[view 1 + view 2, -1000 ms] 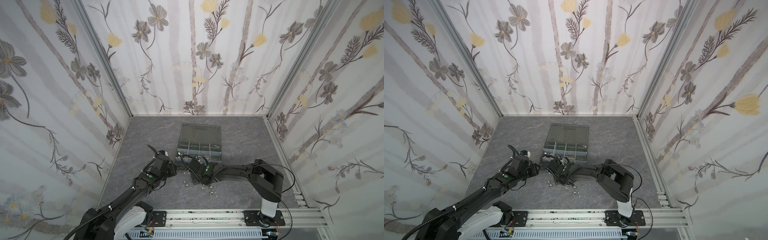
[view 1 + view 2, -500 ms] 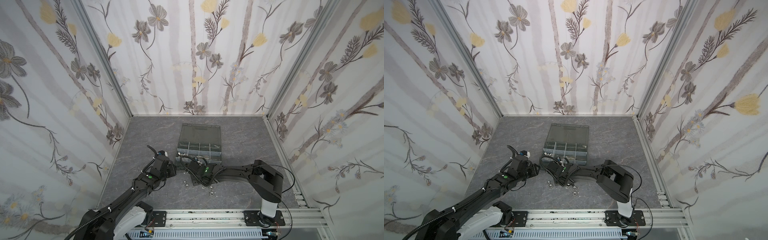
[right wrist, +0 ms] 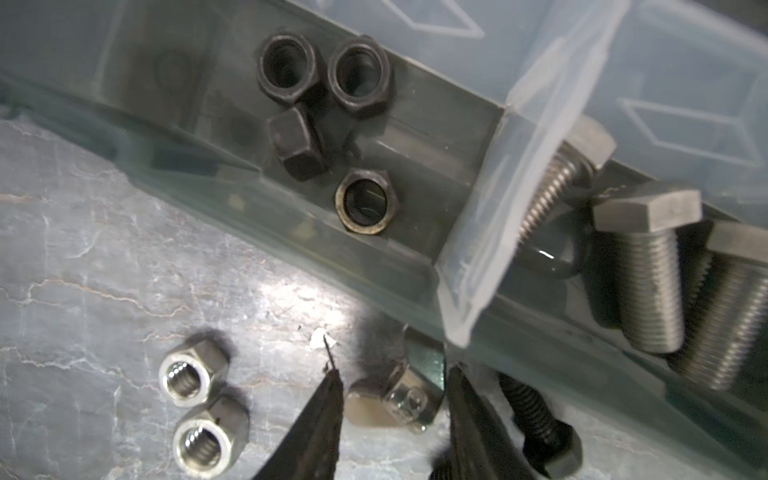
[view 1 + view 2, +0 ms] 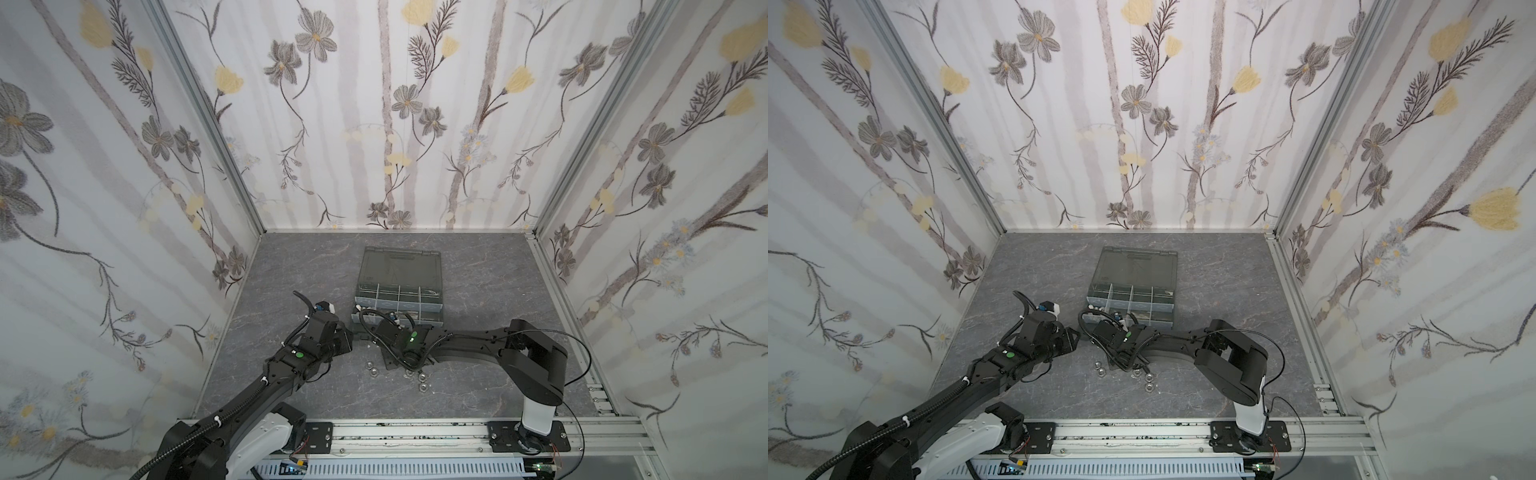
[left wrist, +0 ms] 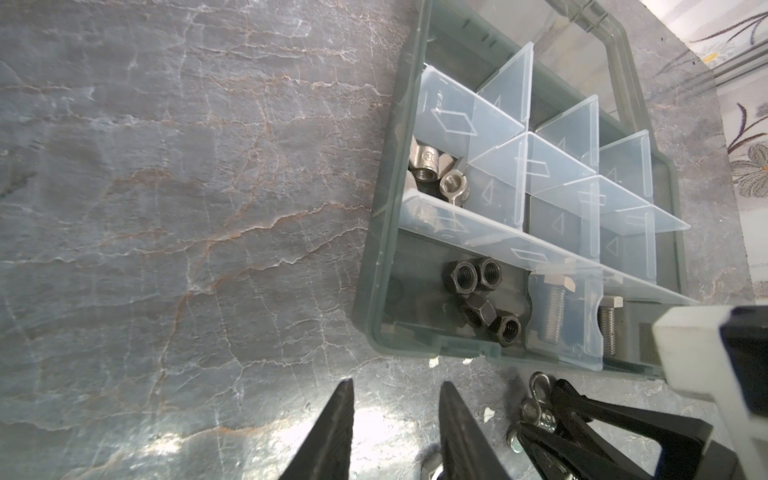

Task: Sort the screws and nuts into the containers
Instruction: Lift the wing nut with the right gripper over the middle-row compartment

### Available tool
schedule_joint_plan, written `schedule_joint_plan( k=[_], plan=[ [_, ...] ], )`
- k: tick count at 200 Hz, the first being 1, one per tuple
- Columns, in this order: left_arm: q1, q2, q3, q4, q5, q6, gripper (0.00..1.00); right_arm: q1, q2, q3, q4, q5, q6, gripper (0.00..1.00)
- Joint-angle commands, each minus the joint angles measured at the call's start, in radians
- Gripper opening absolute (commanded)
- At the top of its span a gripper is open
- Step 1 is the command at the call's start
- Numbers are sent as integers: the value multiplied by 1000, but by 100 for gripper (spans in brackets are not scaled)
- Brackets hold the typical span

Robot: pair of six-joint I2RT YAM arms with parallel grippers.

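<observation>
Marble top (image 4: pixel 478 282), R fingers (image 3: pixel 320 424) apart round wing nut (image 3: pixel 395 401), narrower, L fingers (image 5: pixel 332 432) apart, unmoved

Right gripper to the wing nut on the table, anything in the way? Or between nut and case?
Nothing visible blocks the right gripper: its open jaws straddle the wing nut. The case wall stands between nut and compartments, so it likely needs lifting over. A black screw lies beside the jaws.

Right end effector (image 3: pixel 393 370) straddles wing nut (image 3: pixel 399 404) beside case (image 3: pixel 291 245); jaws apart.
</observation>
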Motion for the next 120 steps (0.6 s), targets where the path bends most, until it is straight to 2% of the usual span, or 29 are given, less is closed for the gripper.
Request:
schedule_joint_plan(
  k=[1, 84, 120],
  plan=[
    [1, -8, -5, 13, 1, -10, 37, -1, 15, 7, 15, -10, 9, 40],
    [1, -9, -6, 13, 1, -7, 37, 7, 38, 37, 33, -29, -21, 32],
    [1, -18, -10, 13, -3, -11, 37, 13, 55, 44, -7, 5, -20, 28]
  ],
)
